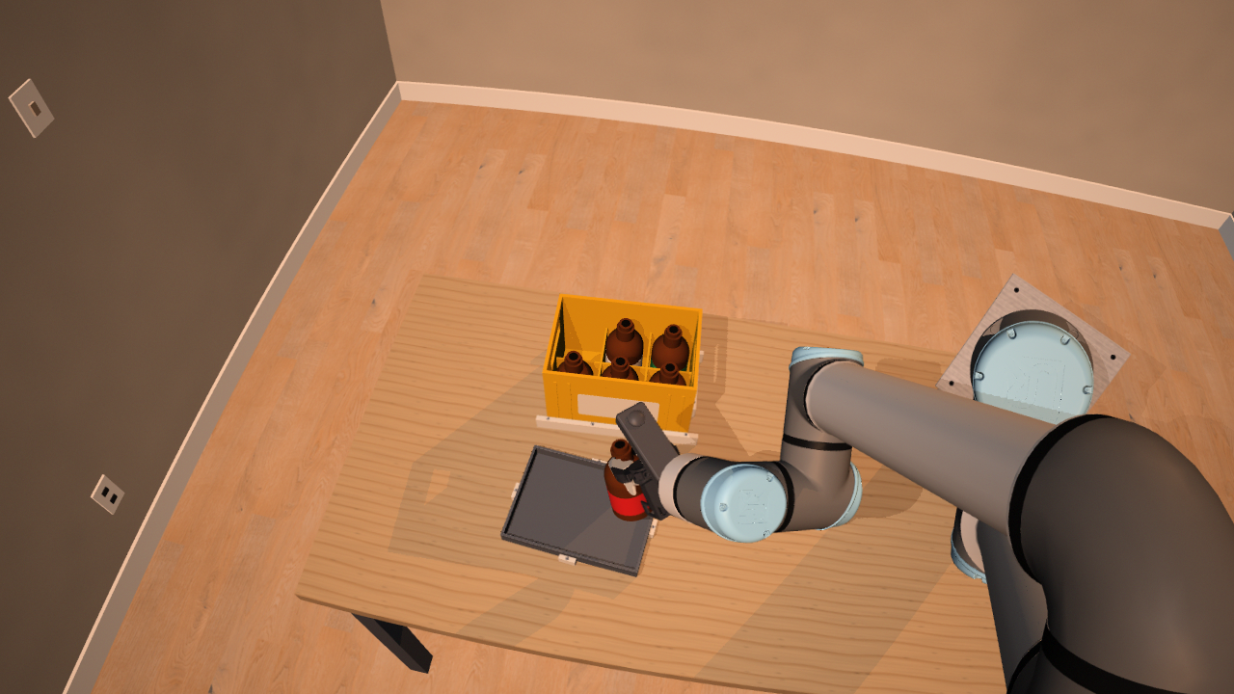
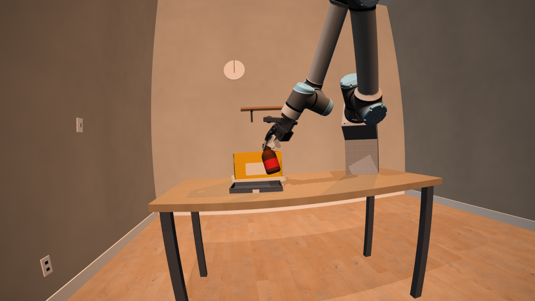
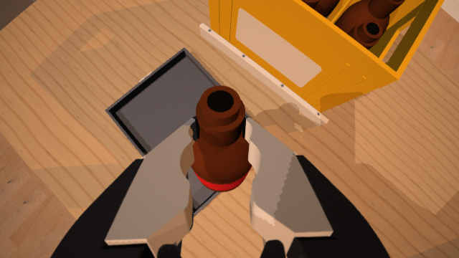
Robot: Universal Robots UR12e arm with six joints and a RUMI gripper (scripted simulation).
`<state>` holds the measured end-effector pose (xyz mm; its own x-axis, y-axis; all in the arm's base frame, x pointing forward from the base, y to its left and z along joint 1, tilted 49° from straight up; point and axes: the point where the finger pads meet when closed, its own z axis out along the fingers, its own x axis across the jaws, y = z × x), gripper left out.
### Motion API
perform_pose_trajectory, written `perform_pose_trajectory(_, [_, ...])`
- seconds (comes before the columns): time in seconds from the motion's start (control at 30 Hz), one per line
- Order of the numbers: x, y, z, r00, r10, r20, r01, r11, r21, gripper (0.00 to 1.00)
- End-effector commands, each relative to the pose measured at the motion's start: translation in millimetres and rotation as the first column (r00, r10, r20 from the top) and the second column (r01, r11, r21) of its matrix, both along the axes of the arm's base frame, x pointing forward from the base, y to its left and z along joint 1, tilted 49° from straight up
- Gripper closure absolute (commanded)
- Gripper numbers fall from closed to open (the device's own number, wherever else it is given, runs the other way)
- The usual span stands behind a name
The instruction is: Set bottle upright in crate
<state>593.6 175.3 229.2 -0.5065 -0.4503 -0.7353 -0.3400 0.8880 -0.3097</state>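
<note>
A brown bottle [image 1: 627, 503] [image 2: 271, 163] [image 3: 221, 158] with a red label hangs in the air above the right part of the tray, mouth up and tilted, its base leaning to the right in the exterior view. My gripper [image 1: 632, 473] [image 2: 268, 144] [image 3: 221, 117] is shut on its neck. The dark grey tray [image 1: 556, 504] [image 2: 255, 189] [image 3: 158, 104] lies on the table in front of the crate. The yellow crate [image 1: 559, 396] [image 2: 239, 164] [image 3: 333, 62] stands behind it. Its back left compartment in the top view shows no bottle.
Several brown bottles stand in the crate's other compartments, among them one at the back right [image 1: 670, 349]. A pale strip [image 1: 551, 421] [image 3: 263, 72] runs along the crate's near foot. The arm [image 1: 931, 440] [image 2: 327, 44] reaches in from the right over the table [image 1: 414, 387] [image 2: 317, 192].
</note>
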Motion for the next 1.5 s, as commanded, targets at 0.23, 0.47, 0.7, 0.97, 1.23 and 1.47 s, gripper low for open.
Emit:
perform_pose_trajectory(0.23, [10.8, -2.1, 4.8, 1.0, 0.0, 0.001, 0.0, 1.0, 0.0, 1.0])
perform_pose_trajectory(0.47, [17.7, -3.5, 7.6, 1.0, 0.0, 0.001, 0.0, 1.0, 0.0, 1.0])
perform_pose_trajectory(0.7, [20.9, -4.1, 8.9, 1.0, 0.0, 0.001, 0.0, 1.0, 0.0, 1.0])
perform_pose_trajectory(0.97, [22.4, -4.3, 9.5, 1.0, 0.0, 0.001, 0.0, 1.0, 0.0, 1.0])
perform_pose_trajectory(1.23, [22.6, -4.4, 9.5, 1.0, 0.0, 0.001, 0.0, 1.0, 0.0, 1.0])
perform_pose_trajectory(1.47, [22.5, -4.4, 9.5, 1.0, 0.0, 0.001, 0.0, 1.0, 0.0, 1.0])
